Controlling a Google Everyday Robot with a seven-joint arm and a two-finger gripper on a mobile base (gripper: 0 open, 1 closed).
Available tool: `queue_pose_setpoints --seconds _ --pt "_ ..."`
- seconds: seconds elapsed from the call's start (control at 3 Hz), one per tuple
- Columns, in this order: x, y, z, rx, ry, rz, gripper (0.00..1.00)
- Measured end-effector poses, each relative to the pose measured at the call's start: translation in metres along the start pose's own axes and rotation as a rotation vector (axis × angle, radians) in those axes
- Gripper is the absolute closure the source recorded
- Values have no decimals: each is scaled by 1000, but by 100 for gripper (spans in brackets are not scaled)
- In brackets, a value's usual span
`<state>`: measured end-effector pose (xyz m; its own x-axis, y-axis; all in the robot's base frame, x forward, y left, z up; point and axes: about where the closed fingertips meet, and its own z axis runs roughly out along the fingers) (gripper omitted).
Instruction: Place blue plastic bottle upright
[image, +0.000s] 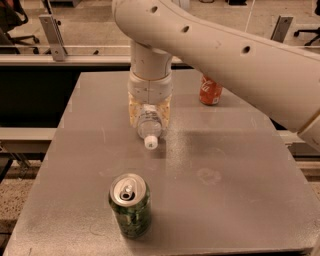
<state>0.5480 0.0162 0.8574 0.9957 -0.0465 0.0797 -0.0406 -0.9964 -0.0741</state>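
The blue plastic bottle (149, 126) is clear with a white cap and lies on its side on the grey table (225, 170), cap pointing toward the camera. My gripper (149, 113) hangs straight down from the white arm over the bottle. Its two yellowish fingers (133, 110) are closed in against both sides of the bottle's body. The back of the bottle is hidden under the wrist.
A green soda can (130, 205) stands upright near the table's front edge, in front of the bottle. A red soda can (210, 90) stands at the back right, partly behind the arm. The big white arm (240, 55) crosses the upper right.
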Motion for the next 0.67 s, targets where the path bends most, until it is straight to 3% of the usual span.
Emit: queue_pose_setpoints --seconds 0.33,0.67 --pt "-3 -1 -16 35 -28 66 93" --pt "-3 -2 -40 108 -82 222 100"
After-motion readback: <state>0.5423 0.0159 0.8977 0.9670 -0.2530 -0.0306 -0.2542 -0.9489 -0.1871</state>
